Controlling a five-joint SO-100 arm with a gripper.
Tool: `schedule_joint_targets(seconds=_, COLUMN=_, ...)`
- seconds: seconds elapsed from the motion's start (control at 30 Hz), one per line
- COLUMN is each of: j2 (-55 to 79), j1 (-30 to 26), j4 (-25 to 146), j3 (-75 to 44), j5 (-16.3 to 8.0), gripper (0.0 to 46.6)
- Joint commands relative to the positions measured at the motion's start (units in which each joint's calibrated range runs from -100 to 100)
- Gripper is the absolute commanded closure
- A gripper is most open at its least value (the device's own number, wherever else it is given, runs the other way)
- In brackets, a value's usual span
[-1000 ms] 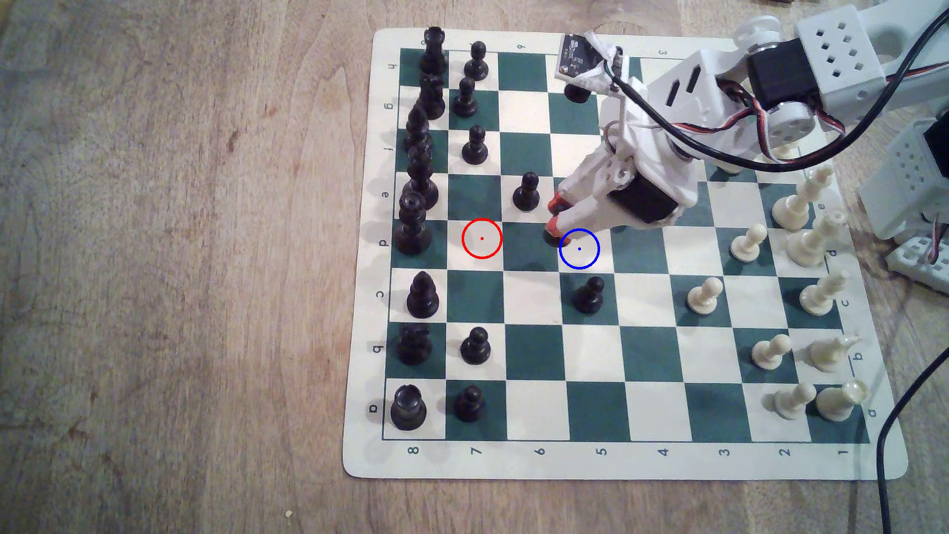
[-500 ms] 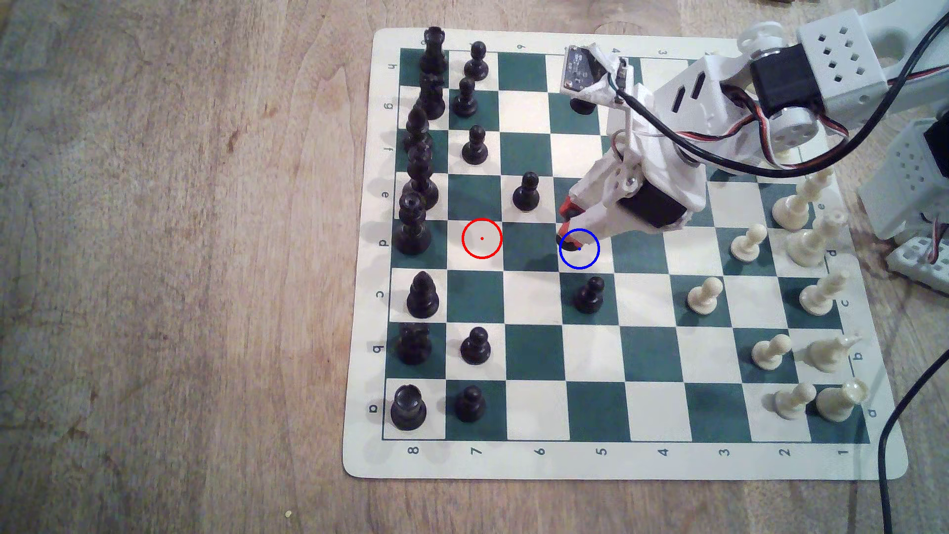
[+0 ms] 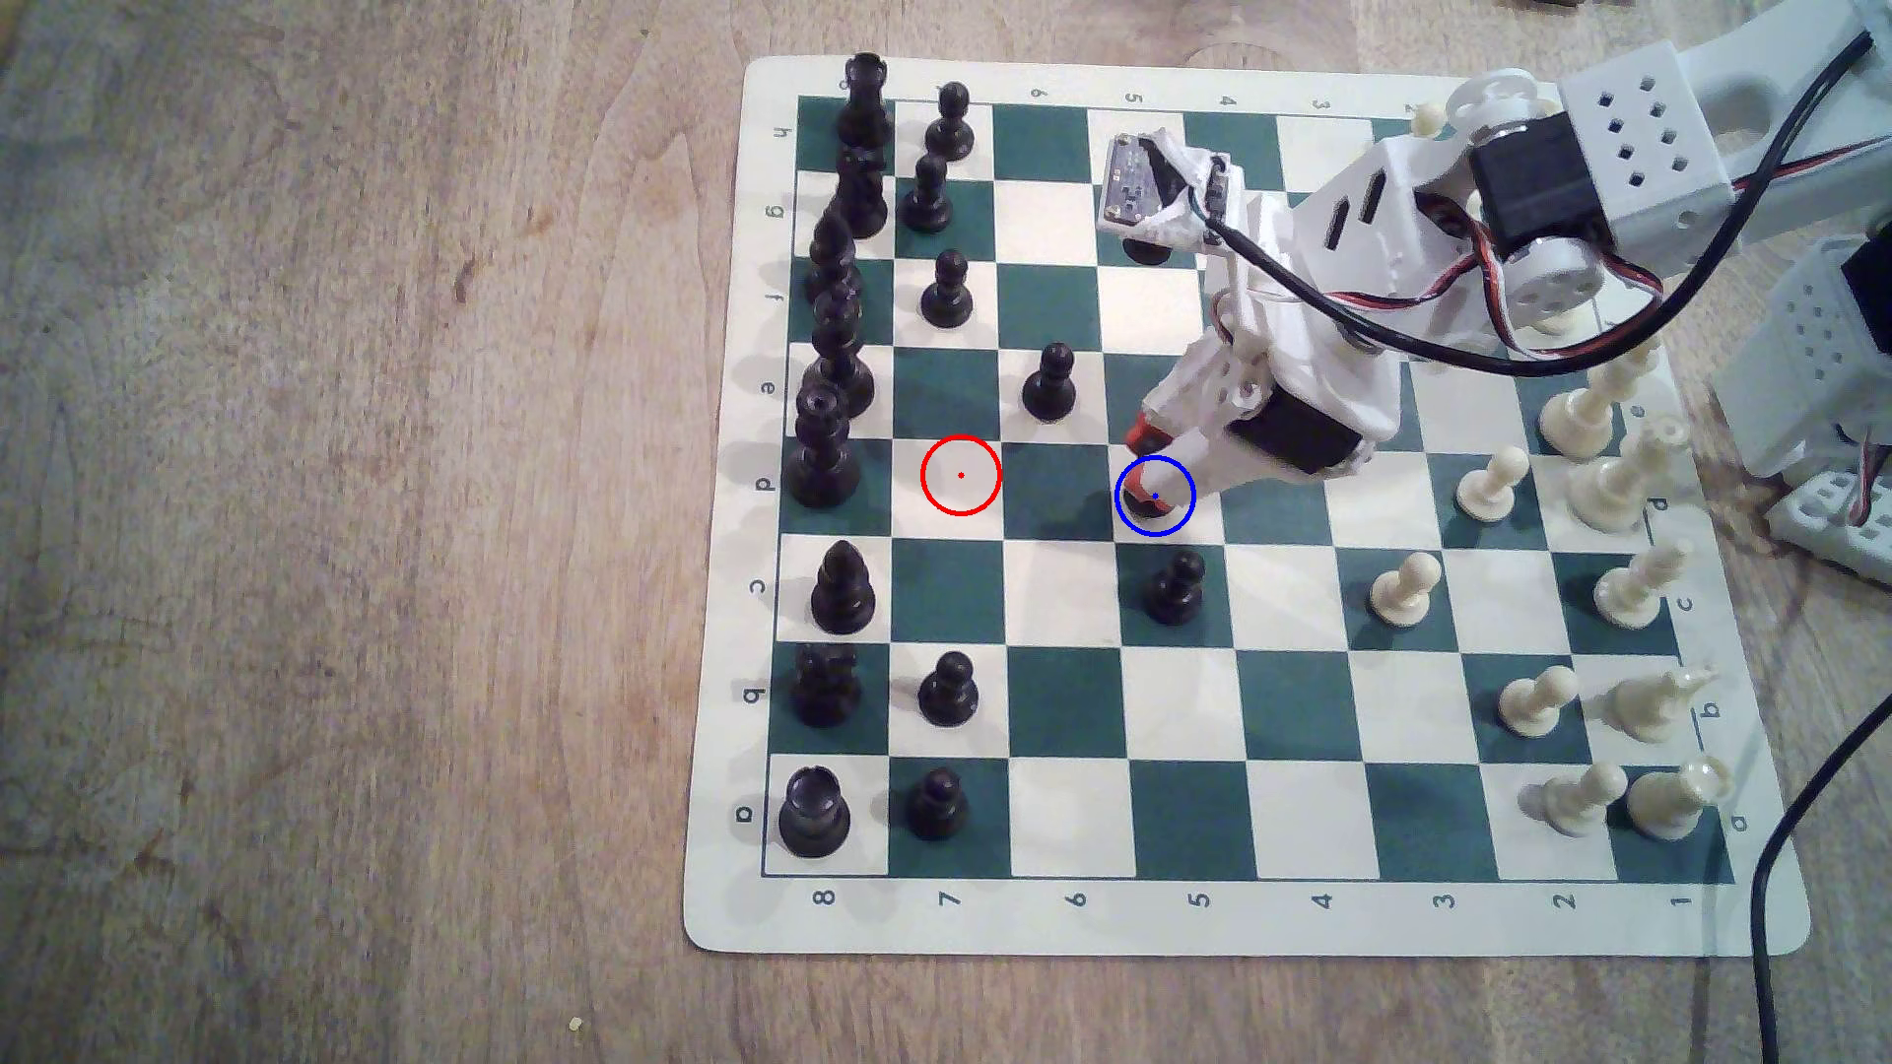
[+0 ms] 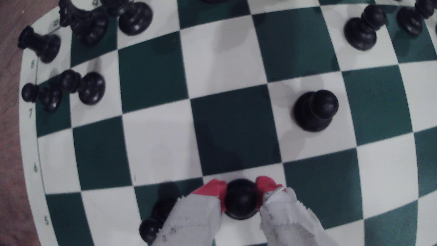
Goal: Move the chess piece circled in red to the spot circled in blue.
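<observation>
My gripper [image 3: 1152,462] is shut on the chess piece circled in red, a small black pawn [image 3: 1140,501], whose dark base shows inside the blue ring. The spot circled in blue [image 3: 1179,517] is a cream square; I cannot tell whether the pawn's base touches it. In the wrist view the red-tipped fingers [image 4: 212,186] clamp the pawn [image 4: 240,201] by its round head, the gripper [image 4: 240,189] centred over it. The red ring [image 3: 960,475] now encloses a bare cream square two squares towards the exterior view's left.
Black pawns stand close by, one [image 3: 1049,384] up-left of the gripper and one [image 3: 1174,588] on the square just below it. Tall black pieces [image 3: 822,450] line the board's left edge and cream pieces [image 3: 1405,591] its right. A black cable [image 3: 1781,849] hangs at right.
The gripper has carried the pawn towards the exterior view's right and slightly lower, from the edge of the dark square into the blue ring. The wrist has dropped a little.
</observation>
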Motion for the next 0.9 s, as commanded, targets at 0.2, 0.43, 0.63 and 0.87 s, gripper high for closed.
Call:
schedule_joint_targets(seconds=0.2, j2=-0.18, j1=0.06, j4=0.45, j3=0.17, j5=0.54, gripper=46.4)
schedule_joint_targets(seconds=0.43, j2=0.5, j1=0.06, j4=1.19, j3=0.26, j5=1.07, gripper=46.4)
schedule_joint_targets(seconds=0.63, j2=0.5, j1=-0.25, j4=2.74, j3=0.26, j5=1.61, gripper=46.4)
schedule_joint_targets(seconds=0.87, j2=0.76, j1=-0.41, j4=3.97, j3=0.26, j5=2.3, gripper=46.4)
